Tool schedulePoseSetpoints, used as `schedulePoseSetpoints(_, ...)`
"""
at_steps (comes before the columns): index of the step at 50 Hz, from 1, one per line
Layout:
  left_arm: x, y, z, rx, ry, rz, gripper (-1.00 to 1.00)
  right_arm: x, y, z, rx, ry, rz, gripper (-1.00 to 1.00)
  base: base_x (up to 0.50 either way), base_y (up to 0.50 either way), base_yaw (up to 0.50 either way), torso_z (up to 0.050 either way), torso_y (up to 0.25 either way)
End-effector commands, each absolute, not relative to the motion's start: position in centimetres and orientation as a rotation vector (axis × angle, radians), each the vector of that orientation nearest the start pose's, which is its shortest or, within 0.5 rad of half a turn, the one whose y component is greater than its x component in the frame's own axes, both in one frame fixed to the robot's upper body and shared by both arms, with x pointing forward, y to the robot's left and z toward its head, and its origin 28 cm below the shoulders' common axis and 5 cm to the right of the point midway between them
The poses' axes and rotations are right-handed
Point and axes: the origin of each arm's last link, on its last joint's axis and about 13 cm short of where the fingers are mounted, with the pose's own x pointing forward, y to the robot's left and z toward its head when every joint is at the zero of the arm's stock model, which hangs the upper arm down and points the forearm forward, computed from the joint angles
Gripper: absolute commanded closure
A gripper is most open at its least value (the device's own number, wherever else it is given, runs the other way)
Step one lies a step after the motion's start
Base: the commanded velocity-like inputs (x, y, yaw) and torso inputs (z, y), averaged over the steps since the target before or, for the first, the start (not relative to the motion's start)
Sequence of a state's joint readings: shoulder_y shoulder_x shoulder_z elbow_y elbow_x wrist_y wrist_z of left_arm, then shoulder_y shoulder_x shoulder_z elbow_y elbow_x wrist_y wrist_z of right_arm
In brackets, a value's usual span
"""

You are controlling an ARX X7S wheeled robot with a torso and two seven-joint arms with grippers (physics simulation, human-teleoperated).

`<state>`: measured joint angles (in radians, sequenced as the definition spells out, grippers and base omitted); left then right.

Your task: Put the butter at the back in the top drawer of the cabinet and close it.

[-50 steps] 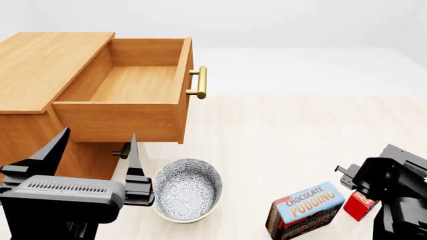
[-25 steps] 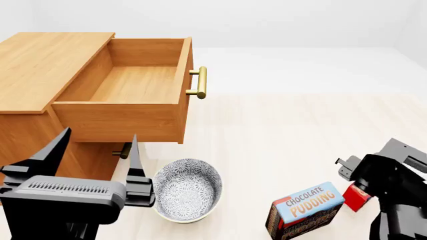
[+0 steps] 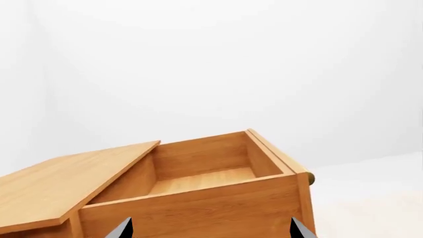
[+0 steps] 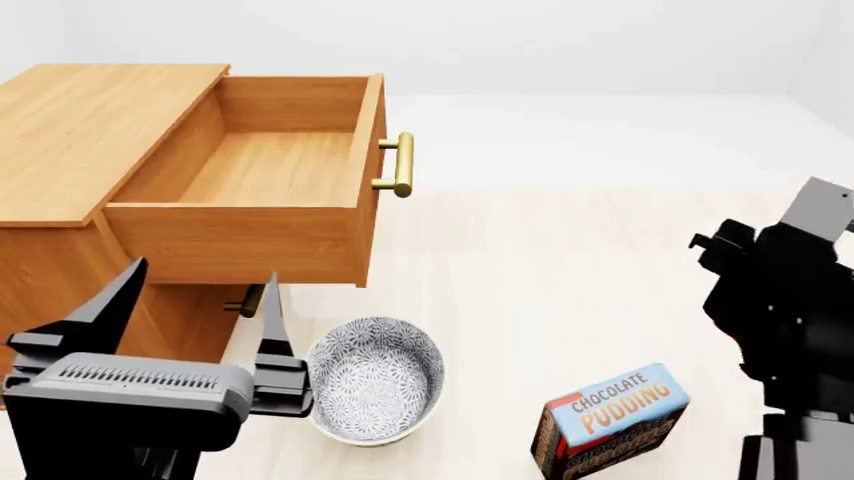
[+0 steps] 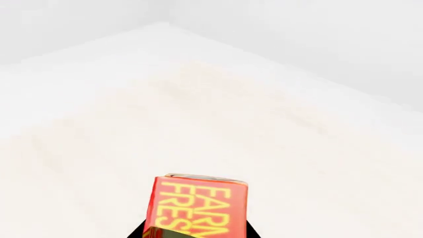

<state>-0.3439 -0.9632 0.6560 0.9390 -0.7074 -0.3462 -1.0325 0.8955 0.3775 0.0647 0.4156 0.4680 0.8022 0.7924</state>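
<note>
Lifted off the floor, the right gripper (image 4: 781, 290) now rides well above the pudding box (image 4: 611, 421), where a second ago it sat low beside that box with the butter (image 5: 196, 207) showing red under it. From the head camera the butter is gone from the floor spot and hidden behind the arm. The right wrist camera shows it poking out between the jaws, yellow lettering up, with bare floor far beyond. So the jaws are clamped on the butter and the pick looks done.

By contrast, the left gripper (image 4: 200, 320) has hardly shifted. Its fingers stand spread with nothing between them, and the drawer (image 4: 254, 165) lies ahead of its tips in the left wrist camera. The bowl (image 4: 375, 378) sits just to the side of that gripper.

The drawer is pulled out of the cabinet (image 4: 80, 130), its wooden floor bare and its handle (image 4: 399, 164) facing the right arm's side. What remains, as I judge it, is the carry across to the drawer, a release over its inside, then a push on the front to shut it. The main risk is clipping the drawer front or handle on the way in.
</note>
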Motion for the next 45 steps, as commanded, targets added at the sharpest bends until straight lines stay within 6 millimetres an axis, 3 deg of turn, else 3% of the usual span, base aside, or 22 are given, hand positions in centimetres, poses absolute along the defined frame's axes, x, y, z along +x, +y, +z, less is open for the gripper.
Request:
schedulePoseSetpoints(1, 15.1, 21.7, 17.6, 0.166, -0.269, -0.018, -1.0, 33.8, -19.2, 22.9, 0.089, 0.062, -0.745, 1.0, 0.0, 0.0, 0.0, 0.0, 0.0)
schedulePoseSetpoints(10, 15.0, 21.5, 17.9, 0.174, -0.282, -0.021, -1.0, 31.2, -16.3, 29.5, 0.134, -0.03, -0.565, 1.0, 0.0, 0.0, 0.0, 0.0, 0.001)
schedulePoseSetpoints(20, 15.1, 21.1, 18.1, 0.189, -0.299, -0.024, -1.0, 29.1, -13.1, 34.2, 0.121, -0.097, -0.41, 1.0, 0.0, 0.0, 0.0, 0.0, 0.001)
schedulePoseSetpoints(29, 15.7, 20.5, 17.9, 0.248, -0.331, -0.004, -1.0, 27.8, -11.1, 35.4, 0.159, -0.063, -0.235, 1.0, 0.0, 0.0, 0.0, 0.0, 0.001)
schedulePoseSetpoints(35, 16.2, 20.0, 17.9, 0.274, -0.357, 0.003, -1.0, 26.8, -9.7, 35.1, 0.19, -0.026, -0.114, 1.0, 0.0, 0.0, 0.0, 0.002, 0.002)
schedulePoseSetpoints(45, 16.9, 18.0, 18.3, 0.359, -0.431, -0.012, -1.0, 25.5, -7.9, 35.3, 0.201, -0.011, -0.009, 1.0, 0.0, 0.0, 0.0, 0.0, 0.001)
